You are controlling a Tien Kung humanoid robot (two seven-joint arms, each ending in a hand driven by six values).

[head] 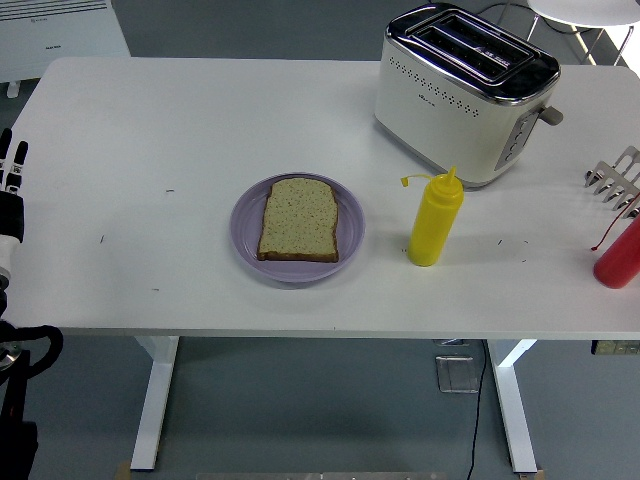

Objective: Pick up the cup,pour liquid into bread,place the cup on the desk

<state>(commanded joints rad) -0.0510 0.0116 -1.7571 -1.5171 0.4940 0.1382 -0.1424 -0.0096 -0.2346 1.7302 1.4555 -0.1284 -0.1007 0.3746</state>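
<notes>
A slice of bread (299, 219) lies flat on a purple plate (245, 245) at the table's middle. No cup shows; a yellow squeeze bottle (434, 222) stands upright right of the plate. A red squeeze bottle (620, 258) leans at the right edge of the picture, partly cut off. My right hand (612, 180) is out of view; the silver thing behind the red bottle is a metal rack on the table. My left hand (12, 170) rests at the left edge, fingers relaxed and empty, far from the plate.
A white and chrome toaster (465, 95) stands at the back right, behind the yellow bottle. A white chair base (585, 12) shows beyond the table's far right corner.
</notes>
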